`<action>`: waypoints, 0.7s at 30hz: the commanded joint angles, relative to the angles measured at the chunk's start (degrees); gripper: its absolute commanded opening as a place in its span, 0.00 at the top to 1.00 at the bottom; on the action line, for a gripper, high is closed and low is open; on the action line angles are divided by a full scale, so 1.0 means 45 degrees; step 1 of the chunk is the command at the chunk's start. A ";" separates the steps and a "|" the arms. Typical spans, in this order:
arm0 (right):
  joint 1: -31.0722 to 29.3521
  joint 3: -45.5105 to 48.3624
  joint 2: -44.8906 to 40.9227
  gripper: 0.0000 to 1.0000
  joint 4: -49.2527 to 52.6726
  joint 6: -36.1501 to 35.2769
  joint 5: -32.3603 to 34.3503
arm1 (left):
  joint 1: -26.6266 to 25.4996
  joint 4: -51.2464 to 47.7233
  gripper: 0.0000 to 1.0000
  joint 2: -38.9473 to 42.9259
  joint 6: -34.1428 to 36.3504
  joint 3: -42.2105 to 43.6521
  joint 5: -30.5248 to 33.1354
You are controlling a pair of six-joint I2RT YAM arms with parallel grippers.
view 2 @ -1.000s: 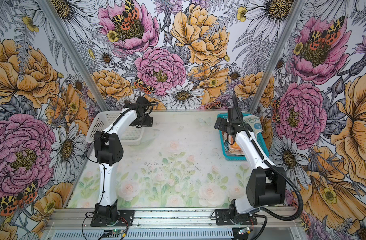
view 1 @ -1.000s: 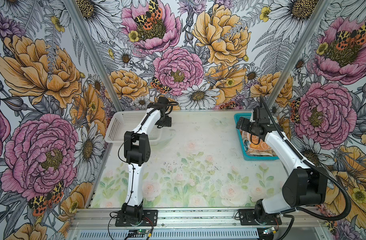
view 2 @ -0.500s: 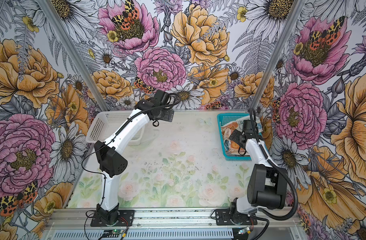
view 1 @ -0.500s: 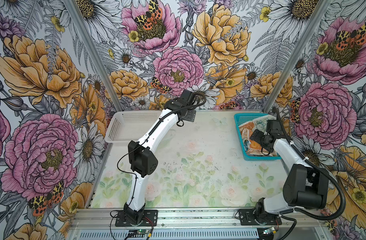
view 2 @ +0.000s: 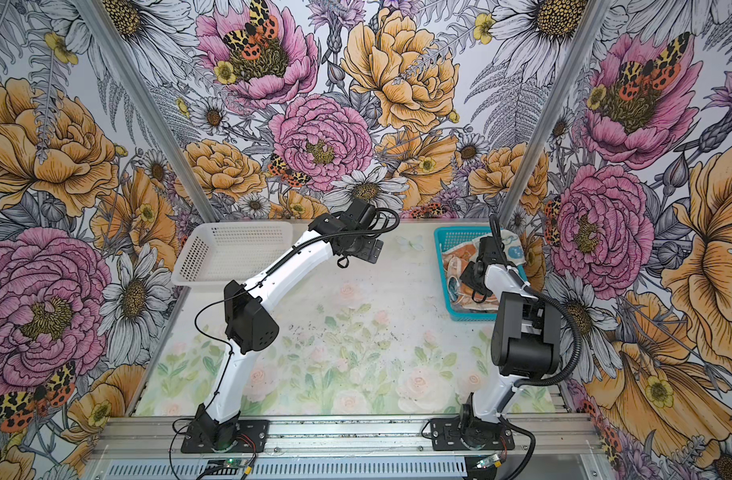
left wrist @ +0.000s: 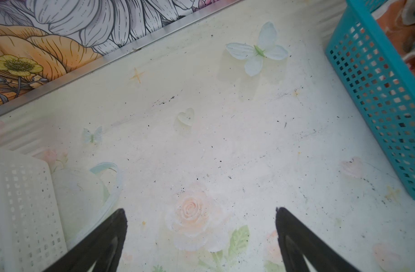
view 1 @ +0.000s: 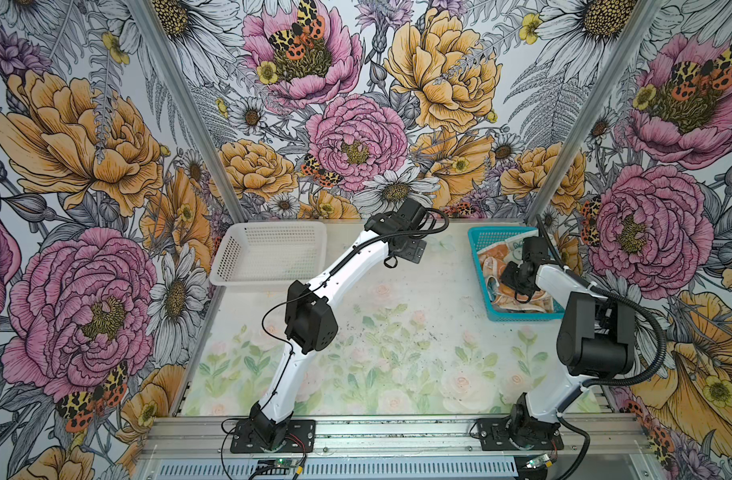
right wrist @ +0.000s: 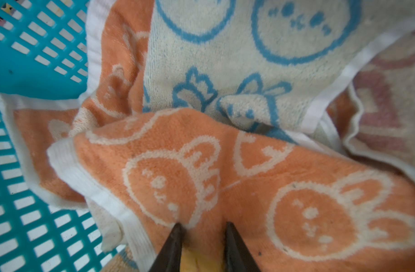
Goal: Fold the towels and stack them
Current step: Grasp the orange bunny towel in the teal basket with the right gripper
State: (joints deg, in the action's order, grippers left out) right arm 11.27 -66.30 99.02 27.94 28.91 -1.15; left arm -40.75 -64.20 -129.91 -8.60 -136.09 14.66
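- The towels (view 1: 493, 259) are lying crumpled inside the teal basket (view 1: 518, 316), with the orange towel (right wrist: 248, 188) uppermost.
- The right gripper (right wrist: 203, 226) is reaching into the basket, its jaws pinching a raised fold of that towel.
- The left gripper (left wrist: 200, 212) is hovering outside the basket's wall, jaws spread wide and holding nothing, the farther of the two.

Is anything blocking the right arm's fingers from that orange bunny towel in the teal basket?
Nothing visible does. The right gripper sits in the teal perforated plastic basket, its fingers pinching a fold of the orange bunny-print towel. The cream-and-blue towel lies beside it, not over it.
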 commanded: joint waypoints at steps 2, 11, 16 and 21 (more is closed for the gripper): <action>-0.0140 -0.0339 -0.0823 0.96 -0.0180 -0.0076 0.0099 | -0.0054 0.0108 0.01 0.0102 -0.0217 -0.0422 -0.0359; -0.0548 -0.1114 -0.1336 1.00 0.0383 -0.0067 -0.0226 | 0.0158 0.0144 0.01 0.1123 -0.0476 0.0502 -0.0330; -0.2208 -0.3723 -0.1908 1.00 0.1769 -0.0348 0.0204 | 0.0950 0.1017 0.01 0.2687 -0.1157 0.1987 -0.1180; -0.4436 -0.7132 -0.1538 1.00 0.2810 -0.0281 0.0283 | 0.2354 0.3124 0.01 0.5283 -0.2371 0.5140 -0.2686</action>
State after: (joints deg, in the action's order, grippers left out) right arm -4.38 -91.48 94.08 37.76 28.38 0.05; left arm -33.56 -57.21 -112.88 -14.94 -117.40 7.68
